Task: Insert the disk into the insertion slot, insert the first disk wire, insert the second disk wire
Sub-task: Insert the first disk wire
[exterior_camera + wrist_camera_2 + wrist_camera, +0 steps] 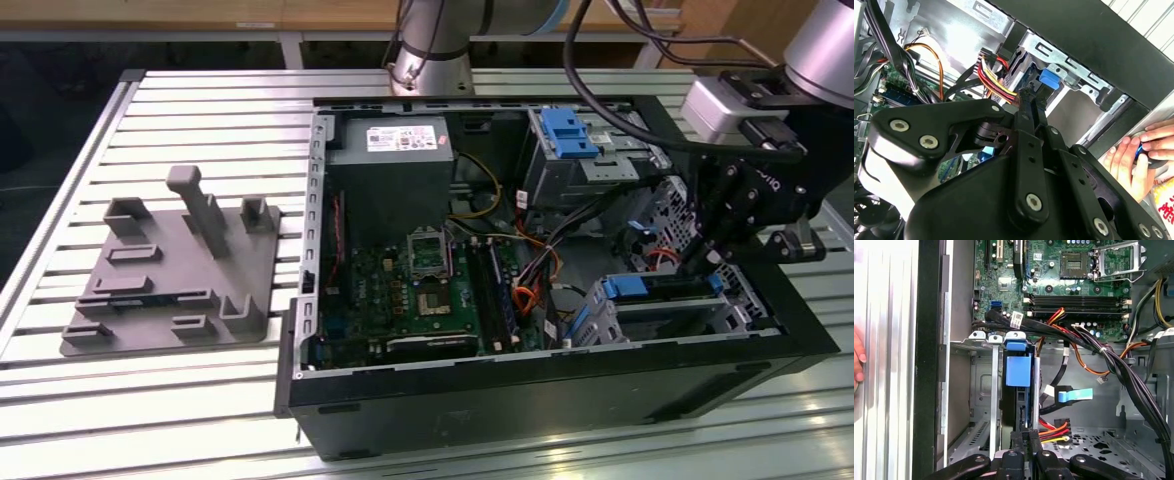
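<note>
Wiring looks to me like the step in hand, since the seating seems done. Starting at the exterior view's left, a grey fixture (pixel 174 270) lies on the slatted tabletop (pixel 160 400). Next to it stands the open computer case (pixel 534 380), with its motherboard (pixel 414 290) and, further along, a larger cage with a blue latch (pixel 587 160). Toward the exterior view's right, the disk (pixel 661 288) sits inside the insertion slot (pixel 694 315), with its blue carrier at the mouth. In the first wrist view the carrier's handle shows plainly on the disk (pixel 1018 371), between the cage's walls. My tool (pixel 694 262) hangs just over that cage. In both wrist views its fingers (pixel 1024 115) lie nearly closed with a small gap left. Whether a thin plug is pinched between them I cannot tell. A bundle of red and yellow wires (pixel 1054 431) ends just beside the fingertips, near the disk's edge. A person's hand (pixel 1134 160) rests outside the case wall. Any move from here, I judge, calls for short, straight travel and a plug squared to its socket, because loose cables crowd this corner.
</note>
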`<control>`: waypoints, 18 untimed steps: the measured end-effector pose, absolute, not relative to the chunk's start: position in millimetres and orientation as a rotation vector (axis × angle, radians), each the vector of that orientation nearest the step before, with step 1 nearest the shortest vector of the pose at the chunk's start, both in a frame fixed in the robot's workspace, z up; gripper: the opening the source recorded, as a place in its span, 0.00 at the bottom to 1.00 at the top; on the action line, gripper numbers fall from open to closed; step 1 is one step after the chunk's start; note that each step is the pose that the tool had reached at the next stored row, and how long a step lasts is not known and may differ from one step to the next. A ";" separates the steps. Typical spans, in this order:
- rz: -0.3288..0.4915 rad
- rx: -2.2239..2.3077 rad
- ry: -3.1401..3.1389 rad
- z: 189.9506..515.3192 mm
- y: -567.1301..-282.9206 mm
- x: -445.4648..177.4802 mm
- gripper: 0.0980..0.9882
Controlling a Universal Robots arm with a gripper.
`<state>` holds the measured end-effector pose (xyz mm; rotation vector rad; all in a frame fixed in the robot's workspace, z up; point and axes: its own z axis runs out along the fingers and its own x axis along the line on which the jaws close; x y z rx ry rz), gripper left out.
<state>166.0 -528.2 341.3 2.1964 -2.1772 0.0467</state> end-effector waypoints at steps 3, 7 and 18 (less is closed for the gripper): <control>0.047 2.196 -2.177 340.4 -528.4 166.0 0.07; 0.047 2.197 -2.177 339.4 -528.7 166.0 0.07; 0.046 2.197 -2.177 336.4 -529.1 166.0 0.07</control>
